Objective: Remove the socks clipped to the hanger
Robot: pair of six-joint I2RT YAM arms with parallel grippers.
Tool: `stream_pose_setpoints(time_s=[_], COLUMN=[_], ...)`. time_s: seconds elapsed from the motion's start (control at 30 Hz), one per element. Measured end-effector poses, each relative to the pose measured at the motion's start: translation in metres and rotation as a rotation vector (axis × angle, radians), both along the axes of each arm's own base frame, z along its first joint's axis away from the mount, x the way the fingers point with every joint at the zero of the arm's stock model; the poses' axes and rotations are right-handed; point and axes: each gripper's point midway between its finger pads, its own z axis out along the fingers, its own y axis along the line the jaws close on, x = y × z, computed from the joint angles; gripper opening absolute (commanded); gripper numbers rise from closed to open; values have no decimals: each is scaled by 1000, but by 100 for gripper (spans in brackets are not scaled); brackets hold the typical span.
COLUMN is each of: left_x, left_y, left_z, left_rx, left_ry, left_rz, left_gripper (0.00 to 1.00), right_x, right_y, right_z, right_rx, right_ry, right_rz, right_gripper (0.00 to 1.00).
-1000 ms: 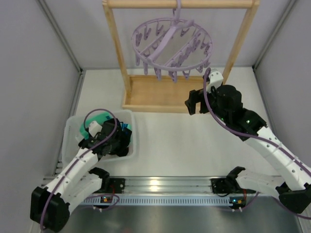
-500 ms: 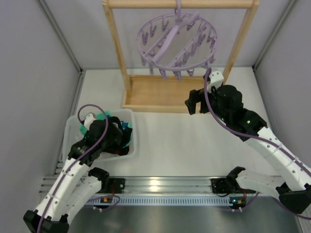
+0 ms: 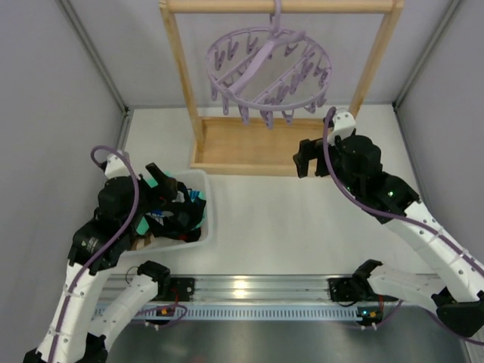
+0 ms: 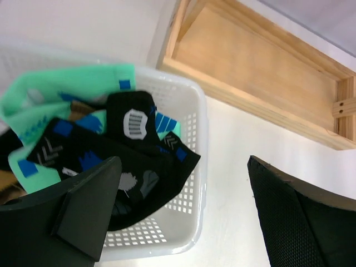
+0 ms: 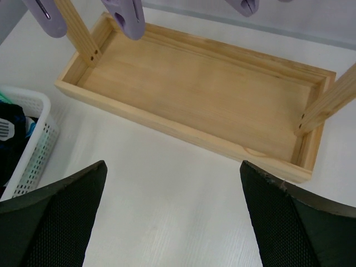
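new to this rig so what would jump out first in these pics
The lilac hanger hangs from the wooden rack at the back, its clips bare. The socks, mint-green and black, lie heaped in the white basket at front left, by the open left pincer.

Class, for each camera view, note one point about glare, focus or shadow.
Top external: even light, one bright glare patch on the metal rail. Left wrist: socks sharp, the near fingers nearly black. Right wrist: wooden tray sharp, clips cut off at the top edge.
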Motion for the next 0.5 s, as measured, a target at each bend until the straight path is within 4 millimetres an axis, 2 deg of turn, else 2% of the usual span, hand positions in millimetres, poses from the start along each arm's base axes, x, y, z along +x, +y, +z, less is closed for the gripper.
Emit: stream_pose_setpoints(time_s=[0.07, 0.13, 0.33, 0.4, 0.47, 0.5], left_x=[5, 13, 47, 52, 56, 60], left_y=[-2, -8, -37, -42, -43, -36], left_z=[19, 27, 15, 8, 9, 11], left_rx=[53, 113, 220, 245, 249, 243], left_ry=[-44, -65, -87, -85, -101, -111], left_rz=[-52, -119, -304, -341, -360, -335], left_gripper=[98, 98, 98, 98, 98, 98], right_x=[-4, -10, -33, -41, -50, -55], right_y=[-11, -28, -80, -93, -106, -112], right_z=[-1, -4, -8, -10, -12, -12], right_rx=[3, 0, -2, 0, -3, -3], right_ry=[-9, -18, -58, -68, -72, -73], right_rz=[-41, -98, -264, -300, -332, -347], right_gripper=[99, 100, 99, 99, 99, 99])
